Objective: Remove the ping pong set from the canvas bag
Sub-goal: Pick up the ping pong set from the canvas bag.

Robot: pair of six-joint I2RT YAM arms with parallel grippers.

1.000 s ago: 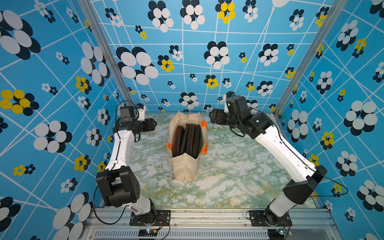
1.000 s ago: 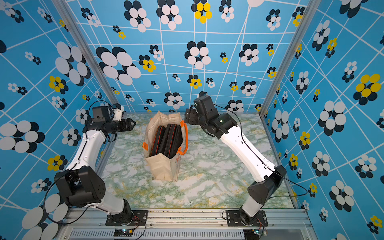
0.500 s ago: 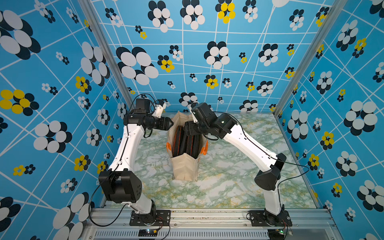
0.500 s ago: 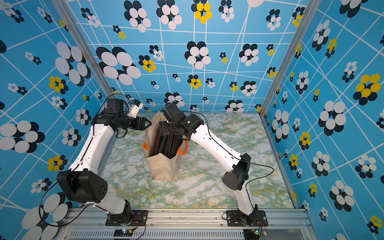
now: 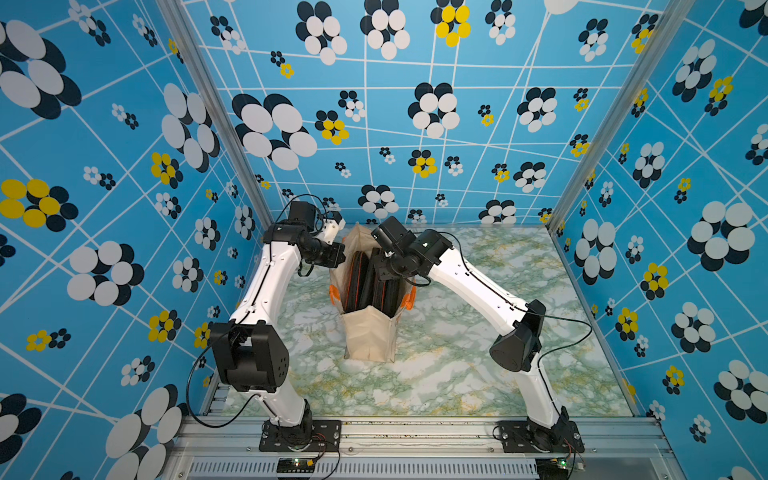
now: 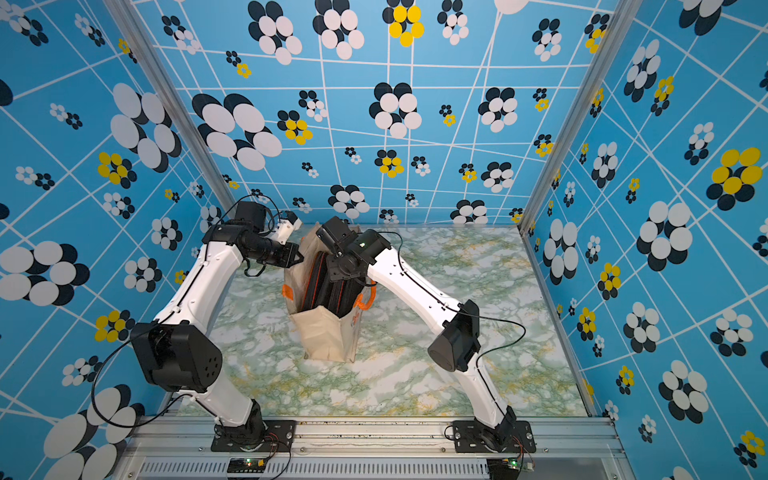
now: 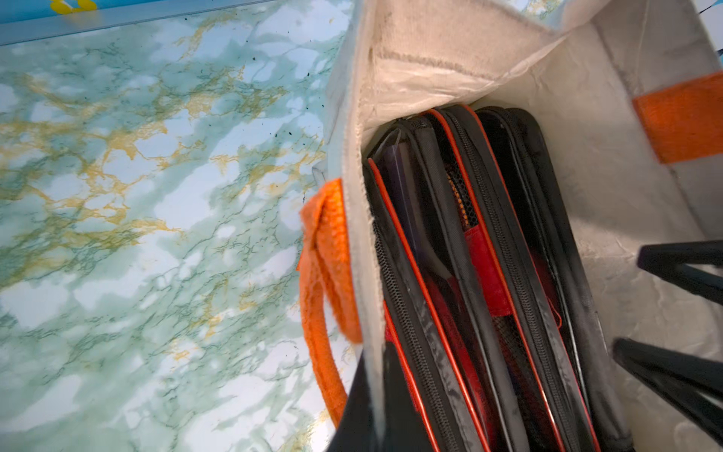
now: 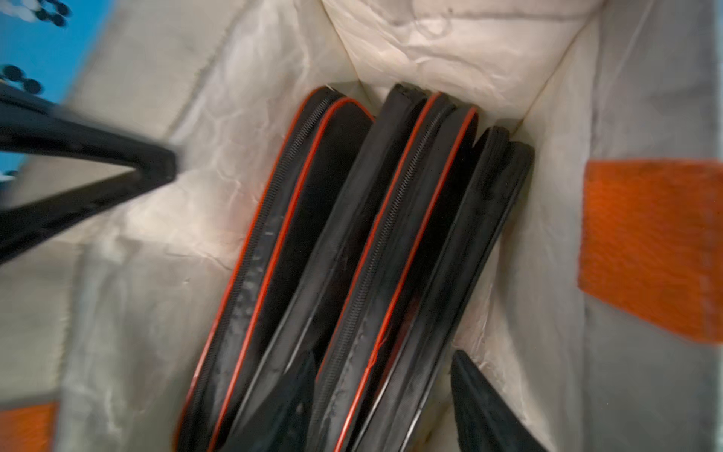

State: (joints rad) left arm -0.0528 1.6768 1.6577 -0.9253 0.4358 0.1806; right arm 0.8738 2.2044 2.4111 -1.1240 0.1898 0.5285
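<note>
The canvas bag [image 5: 368,336] [image 6: 328,336] stands upright in mid-table, cream with orange handles [image 5: 409,297]. Inside stands the ping pong set [image 5: 365,282] [image 7: 489,274] [image 8: 352,235], several flat black zipped cases with orange-red piping, on edge side by side. My left gripper [image 5: 338,253] [image 7: 373,352] is shut on the bag's left wall at the rim, one finger inside and one outside. My right gripper [image 5: 380,270] [image 8: 381,354] reaches down into the bag's mouth. It is open, one finger among the cases and one by the lining.
The bag rests on a green marbled tabletop [image 5: 478,353] walled on three sides by blue flowered panels [image 5: 415,124]. An aluminium rail [image 5: 415,428] with both arm bases runs along the front edge.
My left arm swung in to the bag's left rim and its jaws closed on the wall. My right arm came over the bag and dipped into it, its jaws narrowing.
</note>
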